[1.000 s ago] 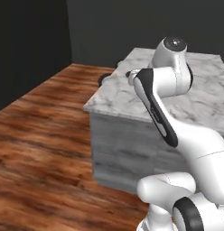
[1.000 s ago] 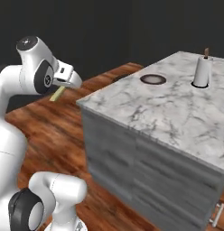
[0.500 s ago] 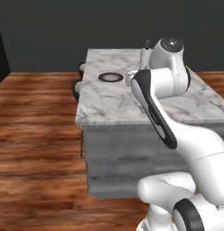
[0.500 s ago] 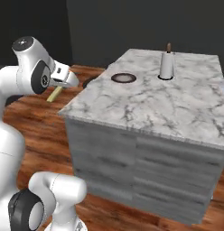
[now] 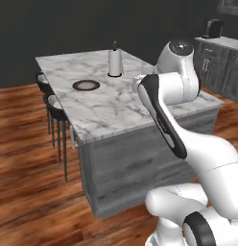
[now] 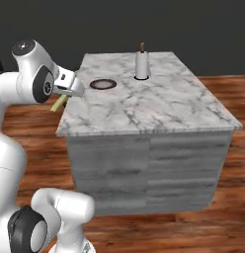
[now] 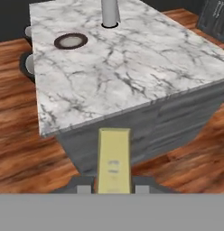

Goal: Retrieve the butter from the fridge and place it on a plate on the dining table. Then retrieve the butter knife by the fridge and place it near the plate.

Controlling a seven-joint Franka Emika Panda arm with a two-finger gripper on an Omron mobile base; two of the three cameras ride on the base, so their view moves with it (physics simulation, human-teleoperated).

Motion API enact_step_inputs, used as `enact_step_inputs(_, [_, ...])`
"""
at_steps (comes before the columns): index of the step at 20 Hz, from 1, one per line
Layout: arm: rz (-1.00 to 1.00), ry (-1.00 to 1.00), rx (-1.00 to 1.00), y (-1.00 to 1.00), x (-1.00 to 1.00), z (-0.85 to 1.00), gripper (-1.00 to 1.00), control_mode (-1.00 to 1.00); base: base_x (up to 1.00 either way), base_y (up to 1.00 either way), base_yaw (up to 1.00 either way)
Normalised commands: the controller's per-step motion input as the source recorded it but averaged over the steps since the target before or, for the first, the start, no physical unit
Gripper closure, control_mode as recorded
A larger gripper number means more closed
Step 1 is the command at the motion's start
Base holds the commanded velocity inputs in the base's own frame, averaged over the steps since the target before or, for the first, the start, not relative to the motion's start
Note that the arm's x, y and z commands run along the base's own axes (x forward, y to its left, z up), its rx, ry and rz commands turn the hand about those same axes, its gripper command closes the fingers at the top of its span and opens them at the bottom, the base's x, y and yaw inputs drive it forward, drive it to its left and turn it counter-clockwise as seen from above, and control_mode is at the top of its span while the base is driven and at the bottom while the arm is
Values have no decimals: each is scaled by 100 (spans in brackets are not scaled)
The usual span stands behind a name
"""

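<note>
Gripper (image 7: 113, 188) pinches the butter (image 7: 114, 160), off the near edge of the dining table (image 7: 132, 76). Plate (image 7: 71, 41) sits near the table's far left edge; bare marble lies between.

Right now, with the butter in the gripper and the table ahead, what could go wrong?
The butter sticks far out past the gripper, held only at one end, so it could slip or tip. It sits higher than the table top, near the edge, so moving forward too low could knock it. The plate is small and lies well in from that edge, so a drop could miss.
</note>
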Motion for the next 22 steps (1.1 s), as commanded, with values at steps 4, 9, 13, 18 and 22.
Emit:
enact_step_inputs(4, [0, 0, 0, 0, 0, 0, 100, 100, 0, 97, -65])
enact_step_inputs(9, [0, 0, 0, 0, 0, 0, 100, 100, 0, 95, -55])
enact_step_inputs(13, [0, 0, 0, 0, 0, 0, 100, 100, 0, 94, -40])
enact_step_inputs(18, [0, 0, 0, 0, 0, 0, 100, 100, 0, 94, -34])
enact_step_inputs(22, [0, 0, 0, 0, 0, 0, 100, 100, 0, 72, -28])
